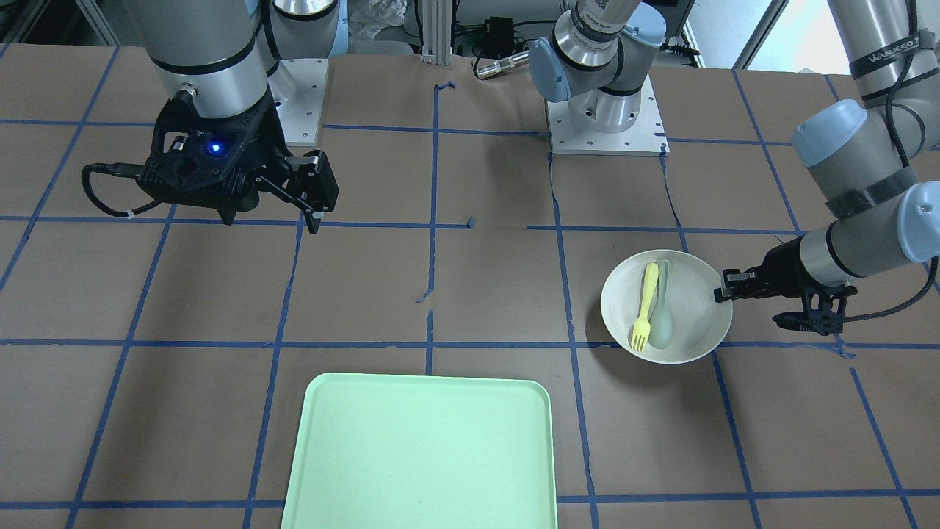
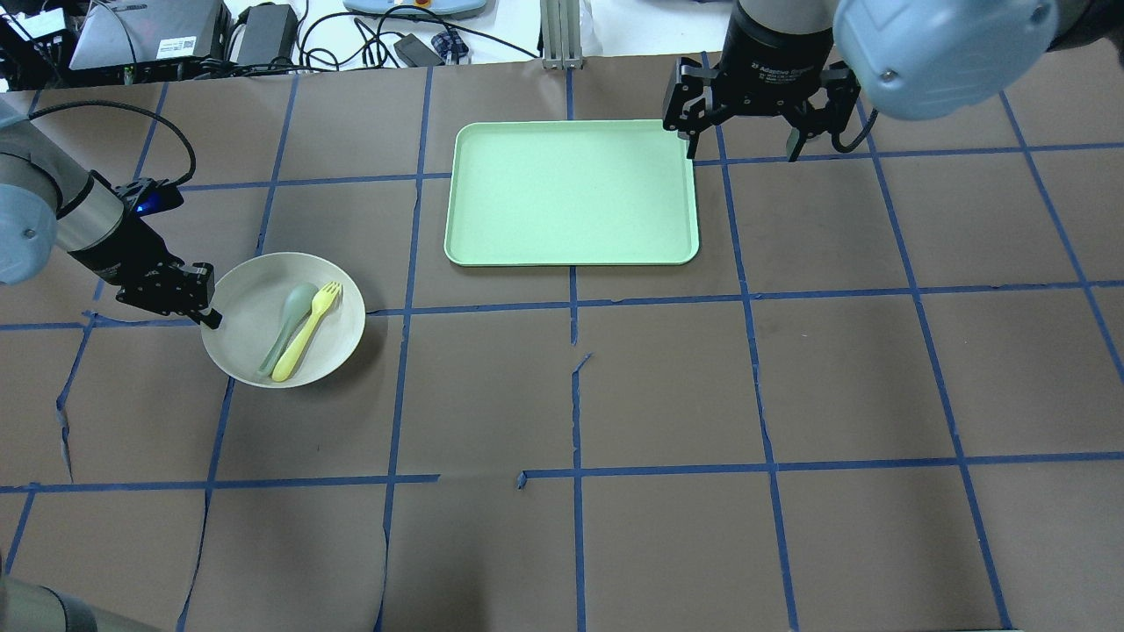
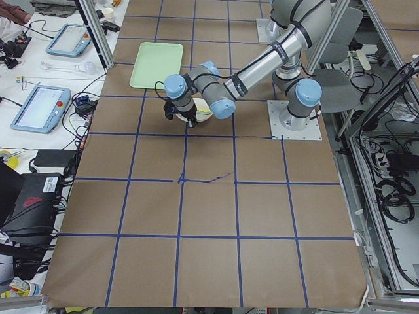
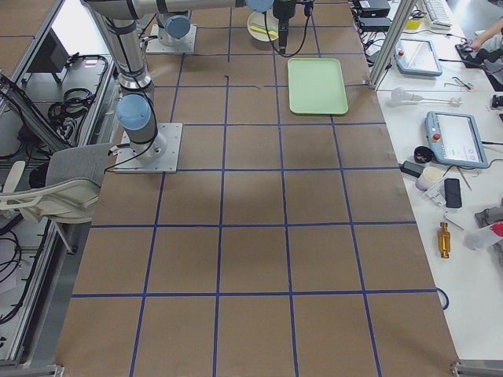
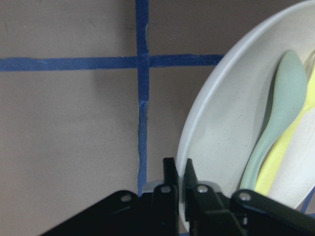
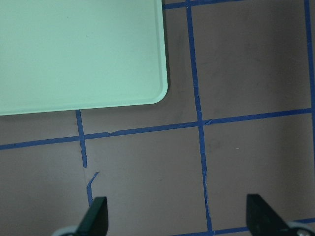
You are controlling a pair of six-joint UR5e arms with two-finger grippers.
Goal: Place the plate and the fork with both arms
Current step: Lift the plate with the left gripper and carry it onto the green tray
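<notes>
The off-white plate (image 1: 694, 316) is held up above the table on my left side, also in the overhead view (image 2: 241, 303). On it lie the pale-yellow fork (image 1: 645, 305) and a green-grey spoon (image 1: 663, 312), side by side. My left gripper (image 1: 723, 292) is at the plate's outer rim. In the left wrist view its fingers (image 5: 170, 173) stand close together with the rim of the plate (image 5: 211, 128) between them. My right gripper (image 2: 746, 145) is open and empty, held high near the corner of the tray.
The mint-green tray (image 2: 571, 193) lies at the far middle of the table, with nothing on it; its corner shows in the right wrist view (image 6: 78, 49). Brown paper with blue tape lines covers the table. The arm bases stand at my side of the table.
</notes>
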